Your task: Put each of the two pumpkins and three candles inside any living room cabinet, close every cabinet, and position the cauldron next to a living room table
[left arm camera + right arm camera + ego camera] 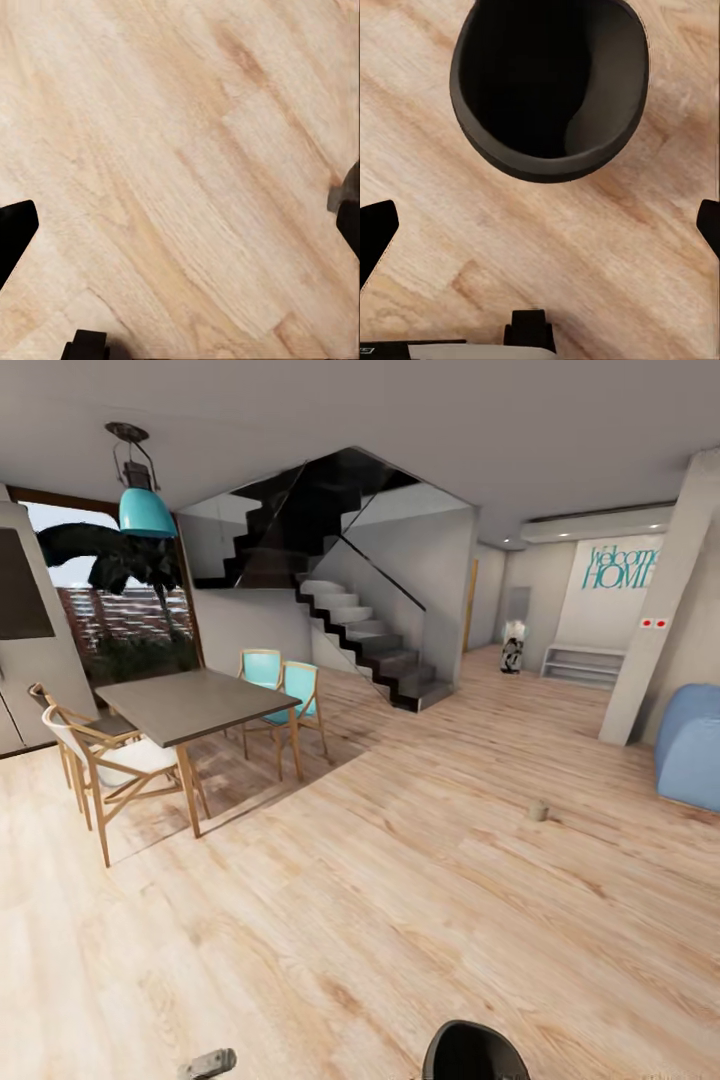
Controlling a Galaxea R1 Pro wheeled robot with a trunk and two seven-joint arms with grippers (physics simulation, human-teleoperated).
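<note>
One cauldron [551,86] sits before open right claw [540,217].

Both tools [180,225] [540,225] spread wide, empty.

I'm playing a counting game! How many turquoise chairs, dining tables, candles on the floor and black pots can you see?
Turquoise chairs: 2
Dining tables: 1
Candles: 1
Black pots: 1
Total: 5
</note>
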